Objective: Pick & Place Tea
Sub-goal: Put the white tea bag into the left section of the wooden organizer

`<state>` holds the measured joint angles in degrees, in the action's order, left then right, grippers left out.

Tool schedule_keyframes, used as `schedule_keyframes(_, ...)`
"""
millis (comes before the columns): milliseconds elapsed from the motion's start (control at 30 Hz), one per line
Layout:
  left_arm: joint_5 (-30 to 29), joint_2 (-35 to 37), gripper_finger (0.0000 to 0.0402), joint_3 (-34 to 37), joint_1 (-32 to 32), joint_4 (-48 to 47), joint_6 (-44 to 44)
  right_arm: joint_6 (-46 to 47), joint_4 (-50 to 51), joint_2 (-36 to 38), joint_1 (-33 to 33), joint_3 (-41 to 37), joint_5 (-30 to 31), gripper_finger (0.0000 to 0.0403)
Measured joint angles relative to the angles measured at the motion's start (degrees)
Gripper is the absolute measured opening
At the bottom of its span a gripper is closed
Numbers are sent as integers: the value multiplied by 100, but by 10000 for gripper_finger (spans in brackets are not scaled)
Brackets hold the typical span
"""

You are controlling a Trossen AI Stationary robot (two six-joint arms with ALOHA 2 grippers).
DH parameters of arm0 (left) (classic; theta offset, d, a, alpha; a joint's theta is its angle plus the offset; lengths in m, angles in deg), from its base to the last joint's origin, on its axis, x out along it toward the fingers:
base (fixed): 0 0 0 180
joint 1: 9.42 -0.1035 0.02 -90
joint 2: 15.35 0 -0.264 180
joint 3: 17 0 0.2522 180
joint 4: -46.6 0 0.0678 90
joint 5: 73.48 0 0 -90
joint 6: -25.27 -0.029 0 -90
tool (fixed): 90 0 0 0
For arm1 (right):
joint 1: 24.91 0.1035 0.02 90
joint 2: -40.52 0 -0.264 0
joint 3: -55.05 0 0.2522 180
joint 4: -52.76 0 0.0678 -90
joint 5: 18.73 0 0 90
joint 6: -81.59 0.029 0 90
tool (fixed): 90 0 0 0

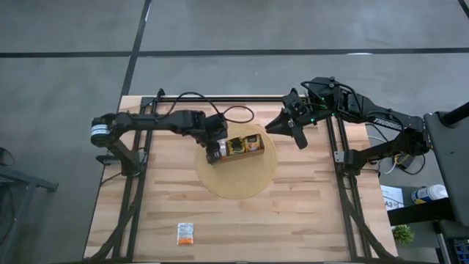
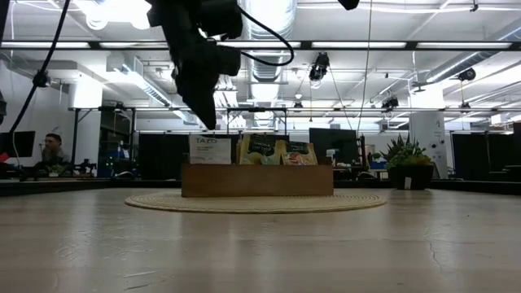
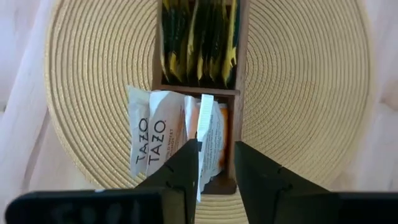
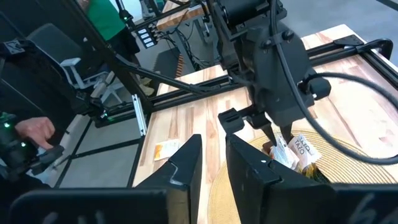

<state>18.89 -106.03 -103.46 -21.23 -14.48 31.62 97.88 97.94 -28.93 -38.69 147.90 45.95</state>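
A brown wooden tray (image 1: 245, 144) lies on a round woven mat (image 1: 234, 180). White tea sachets (image 3: 155, 140) stand on edge in its end compartment, yellow-green ones (image 3: 199, 43) in the one beside it. My left gripper (image 3: 216, 168) points down over that end compartment, open, with one white sachet (image 3: 205, 134) standing edge-up between its fingers. One loose sachet (image 1: 185, 233) lies flat near the table's front edge. My right gripper (image 1: 297, 130) hangs raised off the mat's far right, fingers a little apart, nothing between them. My left gripper comes from above with a finger on either side of the upright white sachet's top edge (image 3: 201, 124). That edge lies close along one finger (image 3: 186, 168); I cannot tell whether they touch. The sachet's lower part rests in the tray's end compartment.
Black frame rails (image 1: 135, 191) (image 1: 344, 191) run along both sides of the table. Bare wood lies between the mat and the front edge. A seated person (image 2: 53, 150) shows in the room beyond, and a hand (image 4: 31, 130) shows at the edge of the right wrist view.
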Motion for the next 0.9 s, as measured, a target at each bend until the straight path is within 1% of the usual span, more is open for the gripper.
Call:
schedule_keyframes(100, 82, 4, 96, -163, 25, -238, 329, 0, 0, 0, 0, 0, 0, 72)
schedule_keyframes(300, 776, 146, 96, -250, 165, -777, 766, -26, 2, 0, 0, 0, 0, 77)
schedule_keyframes(367, 827, 248, 96, -248, 257, -936, 922, -88, 7, 0, 0, -2, 0, 77)
schedule_keyframes(500, 661, 566, 96, -223, 570, -1065, 1228, -280, 9, 0, 2, -3, -1, 72)
schedule_keyframes(767, -193, 1243, 96, -198, 1632, -1070, 1616, -493, 11, -2, 2, -31, 0, 70)
schedule_keyframes(900, -293, 1400, 96, -193, 2170, -1073, 1820, -484, 9, -2, 2, -61, -2, 76)
